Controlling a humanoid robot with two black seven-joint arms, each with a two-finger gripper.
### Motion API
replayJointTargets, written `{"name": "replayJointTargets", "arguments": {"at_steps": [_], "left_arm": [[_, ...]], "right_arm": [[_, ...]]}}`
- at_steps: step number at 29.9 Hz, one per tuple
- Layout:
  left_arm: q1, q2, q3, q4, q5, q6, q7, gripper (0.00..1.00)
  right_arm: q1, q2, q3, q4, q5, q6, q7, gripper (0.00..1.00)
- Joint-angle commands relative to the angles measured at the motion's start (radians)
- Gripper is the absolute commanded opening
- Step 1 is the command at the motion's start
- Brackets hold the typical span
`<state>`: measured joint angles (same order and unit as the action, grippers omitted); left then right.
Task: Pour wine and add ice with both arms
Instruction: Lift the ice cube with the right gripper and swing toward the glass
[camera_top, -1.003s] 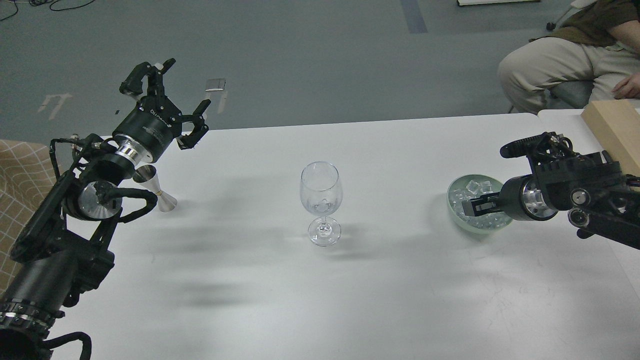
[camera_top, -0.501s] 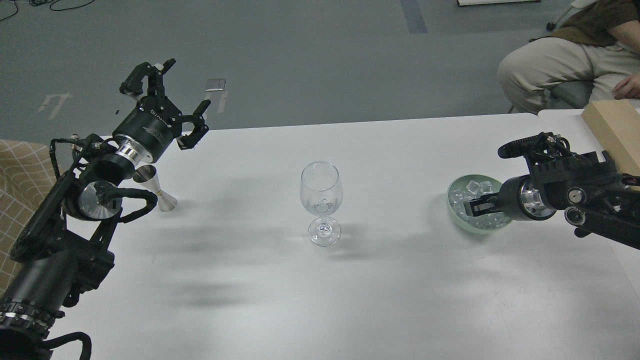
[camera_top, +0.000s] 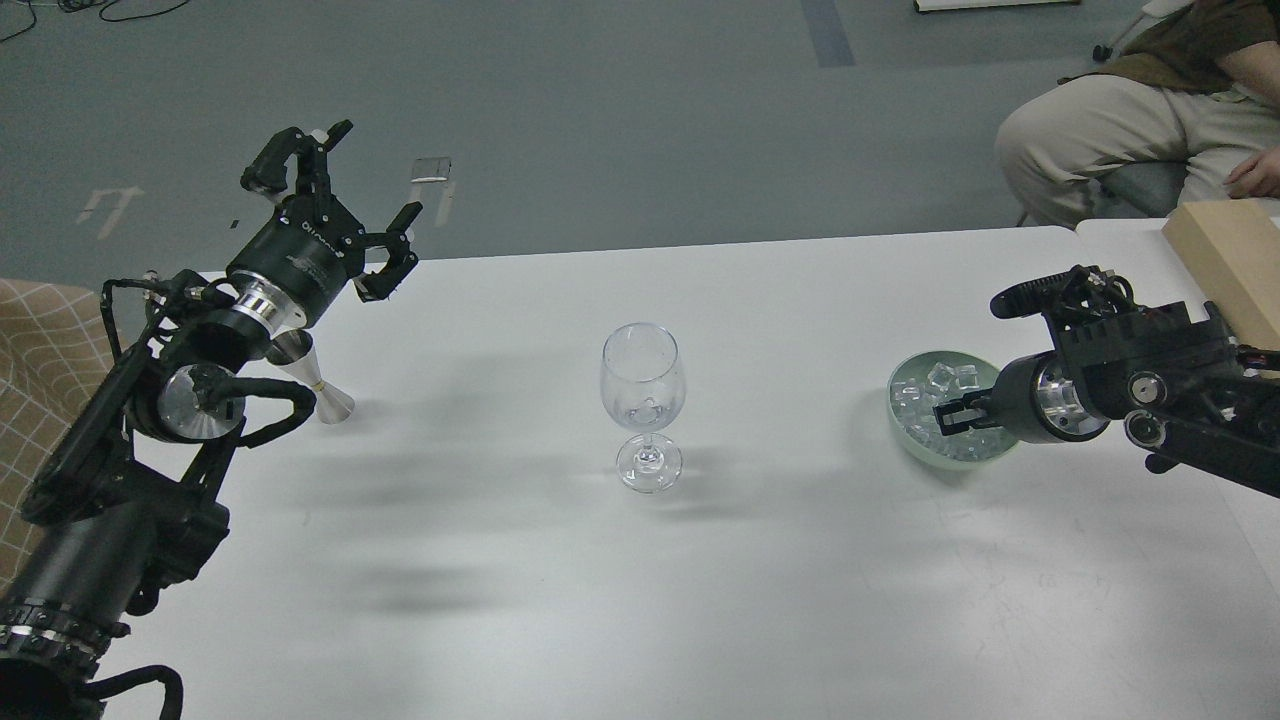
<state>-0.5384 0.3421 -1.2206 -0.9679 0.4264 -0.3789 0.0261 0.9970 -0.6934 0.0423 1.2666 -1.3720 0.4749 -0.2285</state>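
A clear stemmed wine glass (camera_top: 642, 385) stands upright at the table's middle, with whitish glints low in its bowl. A pale green bowl (camera_top: 903, 432) at the right holds ice (camera_top: 925, 390), several small clear cubes. My right gripper (camera_top: 950, 417) reaches in from the right with its fingertips down among the cubes; the fingers are dark and close together, so I cannot tell whether they hold a cube. My left gripper (camera_top: 340, 205) is open and empty, raised over the table's back left corner. A steel jigger (camera_top: 312, 382) stands just beneath my left wrist. No wine stream shows.
A seated person (camera_top: 1130, 120) is beyond the table's back right corner. A tan wooden box (camera_top: 1225, 262) lies at the right edge behind my right arm. A checked brown cloth (camera_top: 45, 350) is at the far left. The white table (camera_top: 640, 580) spreads in front.
My right gripper has shifted slightly left and down within the bowl, and the bowl has nudged a little left. My left arm has barely moved.
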Motion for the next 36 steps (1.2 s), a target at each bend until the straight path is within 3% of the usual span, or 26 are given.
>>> {"name": "replayJointTargets", "arguments": {"at_steps": [1, 36], "left_arm": [[0.0, 0.0, -0.002, 0.0, 0.0, 0.002, 0.0, 0.98], [0.0, -0.002, -0.002, 0.0, 0.0, 0.003, 0.0, 0.98]], "right_arm": [[0.002, -0.005, 0.004, 0.0, 0.002, 0.014, 0.0, 0.0], [0.261, -0.028, 0.143, 0.128, 0.004, 0.014, 0.0, 0.0]]}}
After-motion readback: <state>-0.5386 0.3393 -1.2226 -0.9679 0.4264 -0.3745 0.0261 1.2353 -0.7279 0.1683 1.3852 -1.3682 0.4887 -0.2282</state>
